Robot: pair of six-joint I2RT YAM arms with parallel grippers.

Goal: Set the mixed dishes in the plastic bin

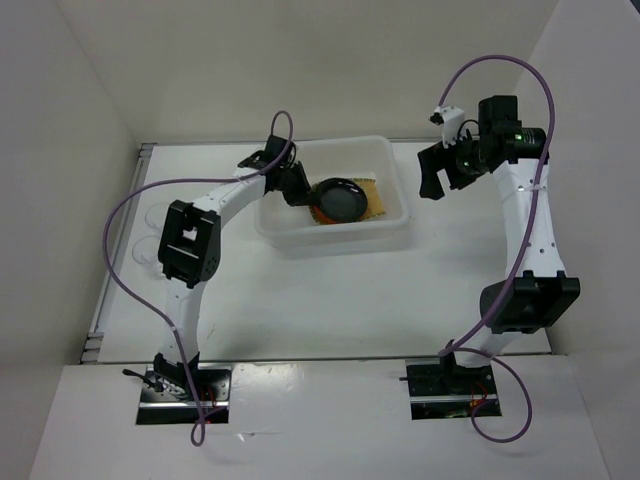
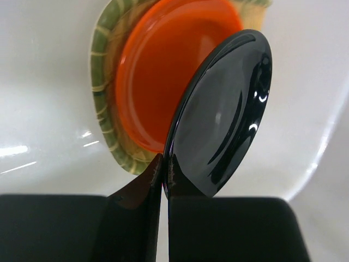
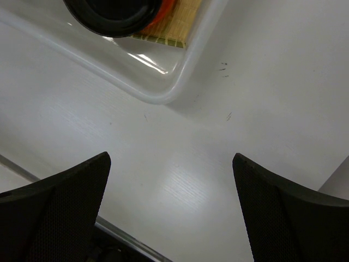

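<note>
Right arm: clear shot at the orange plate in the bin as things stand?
Probably not. The left gripper holds the black plate over the orange plate inside the bin, covering much of it. The open right gripper hangs outside the bin.

The left arm (image 1: 190, 245) is found bent at the elbow and reached forward and inward from its base. The left gripper (image 1: 296, 186) is closed, its fingers (image 2: 139, 191) pinched on the rim of the small black plate (image 2: 223, 109), which is held tilted. The right arm (image 1: 528, 250) is raised high with the wrist turned inward, and the right gripper (image 1: 432, 180) is carried with its fingers (image 3: 65, 191) spread wide apart.
</note>
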